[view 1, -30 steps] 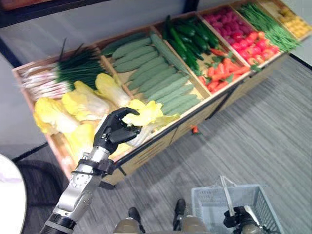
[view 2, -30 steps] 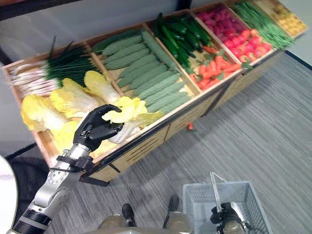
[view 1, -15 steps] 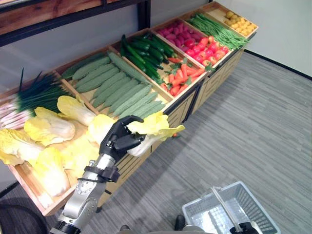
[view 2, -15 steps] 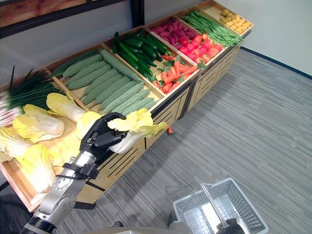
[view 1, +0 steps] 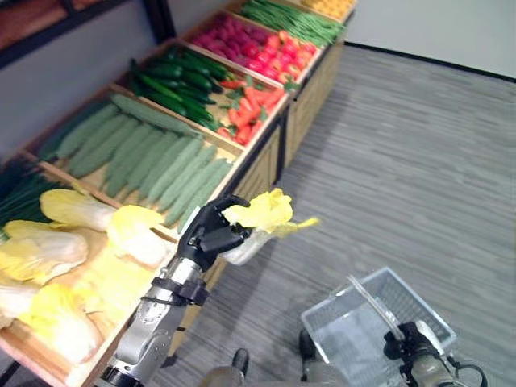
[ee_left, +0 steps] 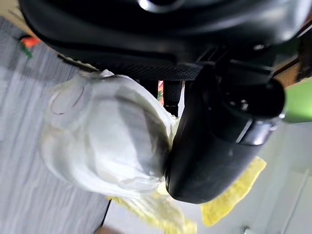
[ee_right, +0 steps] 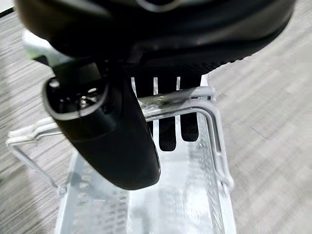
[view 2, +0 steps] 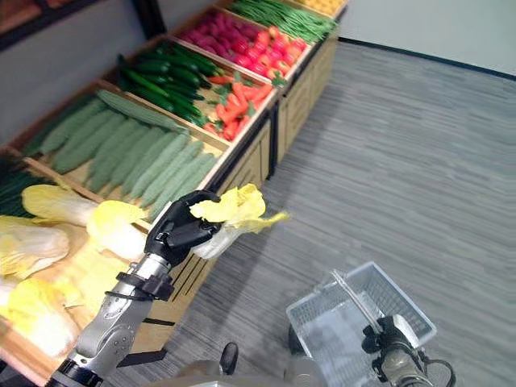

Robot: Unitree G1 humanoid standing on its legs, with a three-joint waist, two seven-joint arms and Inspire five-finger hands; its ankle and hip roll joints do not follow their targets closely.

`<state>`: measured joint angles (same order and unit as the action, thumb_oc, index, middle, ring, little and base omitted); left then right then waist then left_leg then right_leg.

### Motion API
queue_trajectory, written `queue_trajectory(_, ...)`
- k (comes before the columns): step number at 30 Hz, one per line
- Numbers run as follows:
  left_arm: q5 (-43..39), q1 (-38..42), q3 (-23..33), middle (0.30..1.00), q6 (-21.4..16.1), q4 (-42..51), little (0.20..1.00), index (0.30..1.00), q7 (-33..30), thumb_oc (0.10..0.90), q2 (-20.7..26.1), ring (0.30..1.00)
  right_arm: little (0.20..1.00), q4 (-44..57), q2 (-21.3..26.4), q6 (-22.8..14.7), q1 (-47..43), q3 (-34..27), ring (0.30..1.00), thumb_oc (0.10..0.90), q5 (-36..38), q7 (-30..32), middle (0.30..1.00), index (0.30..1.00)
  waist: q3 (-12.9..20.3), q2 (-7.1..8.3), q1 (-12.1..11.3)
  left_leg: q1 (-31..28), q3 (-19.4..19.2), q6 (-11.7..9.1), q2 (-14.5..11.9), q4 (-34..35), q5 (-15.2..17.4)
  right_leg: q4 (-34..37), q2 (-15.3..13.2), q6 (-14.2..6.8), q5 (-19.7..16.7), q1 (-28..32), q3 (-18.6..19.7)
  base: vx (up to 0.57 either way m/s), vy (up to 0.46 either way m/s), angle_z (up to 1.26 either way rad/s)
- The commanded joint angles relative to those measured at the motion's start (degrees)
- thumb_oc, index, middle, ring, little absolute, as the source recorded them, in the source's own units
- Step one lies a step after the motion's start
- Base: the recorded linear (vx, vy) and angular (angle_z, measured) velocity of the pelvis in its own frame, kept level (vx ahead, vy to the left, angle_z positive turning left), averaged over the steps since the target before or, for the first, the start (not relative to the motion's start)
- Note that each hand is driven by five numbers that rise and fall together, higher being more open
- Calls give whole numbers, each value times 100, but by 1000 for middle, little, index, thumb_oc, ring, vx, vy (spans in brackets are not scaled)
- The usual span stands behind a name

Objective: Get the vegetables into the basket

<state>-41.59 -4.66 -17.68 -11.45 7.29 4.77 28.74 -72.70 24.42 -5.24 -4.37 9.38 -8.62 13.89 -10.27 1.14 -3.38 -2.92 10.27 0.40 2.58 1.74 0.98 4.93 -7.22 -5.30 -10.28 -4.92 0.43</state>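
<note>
A yellow-leafed cabbage (view 1: 260, 222) is clutched in the left hand (view 1: 211, 238), fingers curled round its pale stem, held over the floor (view 1: 403, 161) just off the stand's (view 1: 266, 153) edge. The right hand (ee_right: 112, 131) is wrapped on the basket's (view 1: 367, 322) wire handle (ee_right: 185, 100), low down.

The produce stand (view 1: 256, 158) runs along the left, with the cabbages (view 1: 56, 250) in its nearest bin, the cucumbers (view 1: 145, 153) behind them and the carrots (view 1: 256, 101) farther back. The left hand (view 1: 211, 236) holds a cabbage (view 1: 262, 216) out past the stand's front edge, over the floor (view 1: 403, 161). The basket (view 2: 355, 318) hangs from the right hand (view 2: 385, 339) at lower right, well apart from that cabbage
</note>
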Motion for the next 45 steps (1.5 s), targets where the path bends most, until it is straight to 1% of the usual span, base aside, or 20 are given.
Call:
queue_trajectory(1,-35,421,287,300,-680,942,300,300,161,400,60,300,300,111,392,-203,-171,160,300,400,86,232,300,300,226,79,23,488,-30,-334,-113,-141,-223,-109,193,-192,564,502,-242,8,123,-1)
queue_trajectory(6,-11,478,200,300,-688,1009,300,300,184,400,241,300,300,170,319,-175,-137,191,300,400,43,197,300,300,174,130,118,338,-321,-118,2,-30,-152,-383,42,-399,409,160,93,-56,207,-21)
queue_trajectory(7,11,440,229,300,-683,988,300,300,186,400,302,300,300,225,267,-168,-153,218,300,400,5,175,300,300,144,156,112,334,-453,-44,24,-23,-144,-613,27,-473,387,-10,136,-130,195,-46)
queue_trajectory(9,7,440,214,300,-687,937,300,300,189,400,335,300,300,234,222,-164,-211,248,300,400,-9,193,300,300,90,175,70,330,-569,-17,0,-4,-162,-851,21,-526,349,-171,76,-150,109,-86)
queue_trajectory(10,53,426,279,300,-637,865,300,300,157,400,426,300,300,243,122,-107,-299,298,300,400,-80,182,300,300,62,88,-185,344,-901,-53,-208,58,-225,-1290,-465,-463,485,-139,-1202,-182,82,-111)
queue_trajectory(12,36,428,298,300,-640,873,300,300,155,400,465,300,300,308,108,-121,-292,325,300,400,-125,201,300,300,106,86,-178,325,-991,-43,-270,59,-257,-1536,-573,-442,509,-15,-1300,-127,42,-109)
queue_trajectory(14,-58,492,264,300,-642,873,300,300,157,400,462,300,300,276,131,-120,-268,251,300,400,-102,239,300,300,193,129,-195,332,-982,-36,-259,35,-265,-1669,-539,-458,506,72,-999,12,-40,-54)
queue_trajectory(17,-37,481,276,300,-643,854,300,300,123,400,442,300,300,306,144,-131,-172,197,300,400,-80,252,300,300,324,205,-237,300,-1047,-98,-262,44,-238,-1294,-646,-522,478,345,-994,51,-97,0)
queue_trajectory(21,-46,403,321,300,-624,853,300,300,97,400,433,300,300,296,138,-132,-144,133,300,400,5,236,300,300,402,275,-288,285,-1200,-195,-358,63,-237,-702,-598,-551,530,507,-1185,20,-149,-22)
queue_trajectory(23,-57,253,375,300,-593,767,300,300,74,400,368,300,300,321,167,-154,-135,135,300,400,62,242,300,300,457,306,-301,275,-1287,-301,-501,105,-302,-245,-412,-517,541,673,-1196,23,-223,-25)
queue_trajectory(24,-57,250,376,300,-593,767,300,300,75,400,367,300,300,321,168,-154,-133,137,300,400,62,242,300,300,456,303,-301,269,-1289,-303,-505,110,-304,-234,-407,-515,535,681,-1196,4,-298,-21)
queue_trajectory(27,-69,195,279,300,-535,604,300,300,116,400,323,300,300,452,413,-191,-159,149,300,400,41,272,300,300,426,216,-238,232,-1257,-472,-698,231,-479,-1,-217,-431,589,836,-1263,-8,-194,-12)
queue_trajectory(30,123,332,22,300,-493,437,300,300,188,400,425,300,300,702,804,-238,-311,99,300,400,109,327,300,300,422,95,-120,223,-1244,-560,-812,272,-558,7,-133,-377,672,863,-1264,-18,-109,-5)
queue_trajectory(32,195,366,-27,300,-476,387,300,300,197,400,437,300,300,839,880,-247,-325,85,300,400,125,326,300,300,428,67,-90,209,-1259,-569,-829,276,-557,7,-114,-367,680,871,-1253,-4,-24,0)
queue_trajectory(33,329,422,-137,300,-473,316,300,300,204,400,485,300,300,1016,985,-279,-383,70,300,400,155,356,300,300,440,44,-55,189,-1276,-575,-845,280,-554,7,-113,-366,685,877,-1232,19,-24,-4)
queue_trajectory(34,685,546,-291,300,-472,216,300,300,203,400,651,300,300,1659,1181,-358,-438,51,300,400,179,382,300,300,483,2,31,134,-1334,-590,-872,288,-535,7,-100,-364,689,880,-1167,19,-24,-5)
queue_trajectory(35,688,553,-301,300,-475,210,300,300,201,400,646,300,300,1678,1185,-348,-422,38,300,400,177,379,300,300,480,-1,20,127,-1339,-591,-874,288,-532,7,-98,-364,689,885,-1163,26,-6,-8)
queue_trajectory(37,1055,812,-589,300,-474,11,300,300,224,400,805,300,300,2727,1356,-502,-458,5,300,400,266,406,300,300,530,-33,149,43,-1445,-591,-896,298,-483,7,-97,-368,684,882,-1043,35,11,-28)
queue_trajectory(43,1657,1457,-1151,300,-542,-146,300,300,302,400,1101,300,300,3957,1615,-744,-474,117,300,400,391,140,300,300,667,-52,271,-101,-1600,-582,-884,326,-365,7,-120,-398,673,892,-893,30,14,-20)
queue_trajectory(45,2025,1930,-1548,300,-633,-289,300,300,280,400,1170,300,300,4288,1811,-811,-732,371,300,400,290,56,300,300,716,-50,320,-161,-1638,-577,-882,326,-314,7,-136,-418,666,900,-849,0,0,0)
